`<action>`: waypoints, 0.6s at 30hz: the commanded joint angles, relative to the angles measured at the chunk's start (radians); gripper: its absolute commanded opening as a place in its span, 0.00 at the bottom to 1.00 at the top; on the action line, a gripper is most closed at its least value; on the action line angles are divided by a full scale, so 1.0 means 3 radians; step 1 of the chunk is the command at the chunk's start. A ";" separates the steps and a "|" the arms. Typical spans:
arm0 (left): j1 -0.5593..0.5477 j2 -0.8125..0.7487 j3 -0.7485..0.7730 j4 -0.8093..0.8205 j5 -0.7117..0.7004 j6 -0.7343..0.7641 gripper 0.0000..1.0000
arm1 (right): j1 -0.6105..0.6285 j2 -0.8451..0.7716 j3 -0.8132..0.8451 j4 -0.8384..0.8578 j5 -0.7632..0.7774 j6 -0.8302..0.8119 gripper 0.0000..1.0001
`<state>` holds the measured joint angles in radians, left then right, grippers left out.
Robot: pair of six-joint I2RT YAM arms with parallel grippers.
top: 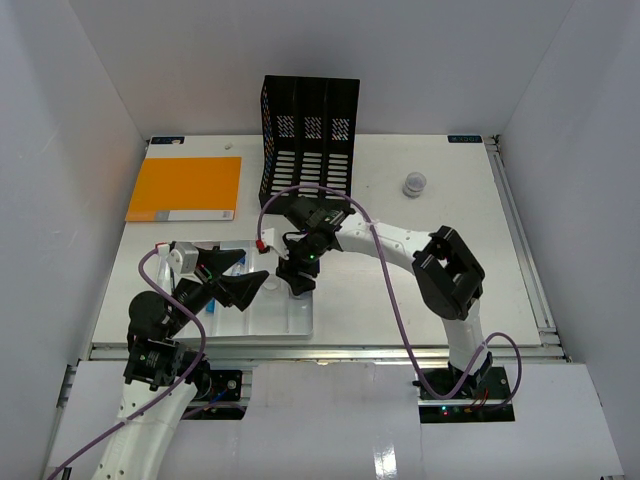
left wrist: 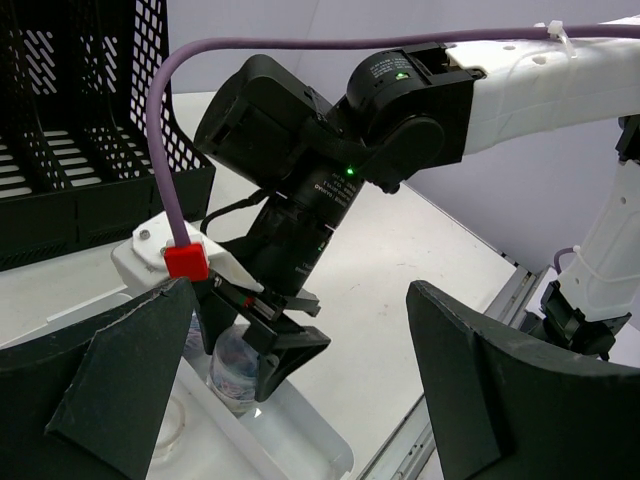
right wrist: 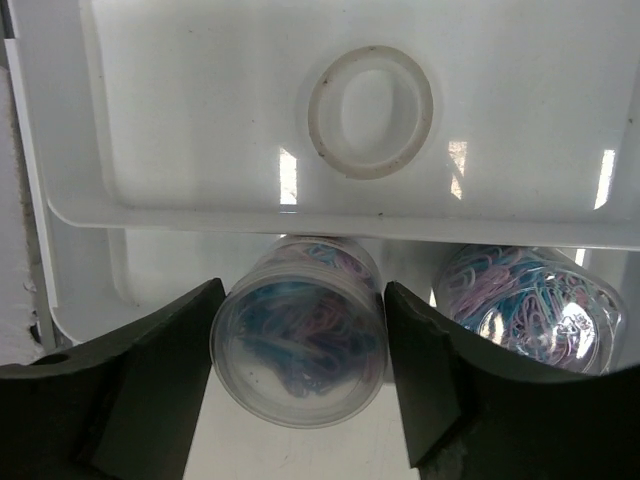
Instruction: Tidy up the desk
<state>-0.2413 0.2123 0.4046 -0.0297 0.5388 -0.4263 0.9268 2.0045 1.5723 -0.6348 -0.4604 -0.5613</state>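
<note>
The white desk [top: 400,300] holds a white compartmented tray [top: 290,328] at the near left. My right gripper [top: 297,282] is opening around a clear jar of coloured paper clips [right wrist: 298,345], fingers on both its sides, with its base in the tray's narrow compartment [right wrist: 300,215]. A second jar of paper clips [right wrist: 520,305] stands beside it in that compartment. A white tape ring [right wrist: 370,112] lies in the large compartment. My left gripper [top: 250,270] hovers over the tray, wide open and empty. In the left wrist view the first jar [left wrist: 233,372] shows under the right gripper [left wrist: 262,352].
An orange notebook [top: 185,188] lies at the far left. A black file organizer [top: 308,140] stands at the back middle. A small clear jar [top: 414,184] stands at the back right. Metal rails edge the desk on the right [top: 520,250].
</note>
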 commanded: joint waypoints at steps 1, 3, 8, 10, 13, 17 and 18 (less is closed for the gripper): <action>0.0007 0.0004 0.0042 -0.0008 0.0004 0.0030 0.98 | 0.0025 -0.0063 0.0010 0.0009 0.0307 -0.0015 0.89; 0.0007 -0.0004 0.0046 -0.0014 -0.0003 0.0030 0.98 | 0.0030 -0.0122 0.0014 0.0004 0.0297 -0.0033 0.90; 0.0007 -0.0002 0.0046 -0.0009 -0.0001 0.0030 0.98 | -0.0031 -0.0377 0.0025 -0.0018 0.0308 -0.0057 0.90; 0.0007 -0.0002 0.0043 -0.0009 -0.0001 0.0029 0.98 | -0.0142 -0.0536 0.0036 -0.0019 0.0311 -0.0057 0.90; 0.0007 0.0000 0.0045 -0.0003 0.0001 0.0027 0.98 | -0.0369 -0.0721 0.0032 0.0021 0.0381 -0.0031 0.90; 0.0007 0.0017 0.0037 0.0015 0.0012 0.0025 0.98 | -0.0942 -0.0902 -0.0014 0.0270 0.0607 0.0179 0.90; 0.0008 0.0024 0.0036 0.0018 0.0018 0.0024 0.98 | -0.1165 -0.0900 -0.0038 0.0360 0.0601 0.0330 0.90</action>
<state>-0.2413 0.2123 0.4046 -0.0296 0.5389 -0.4264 0.7712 1.7950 1.5723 -0.6220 -0.3486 -0.5525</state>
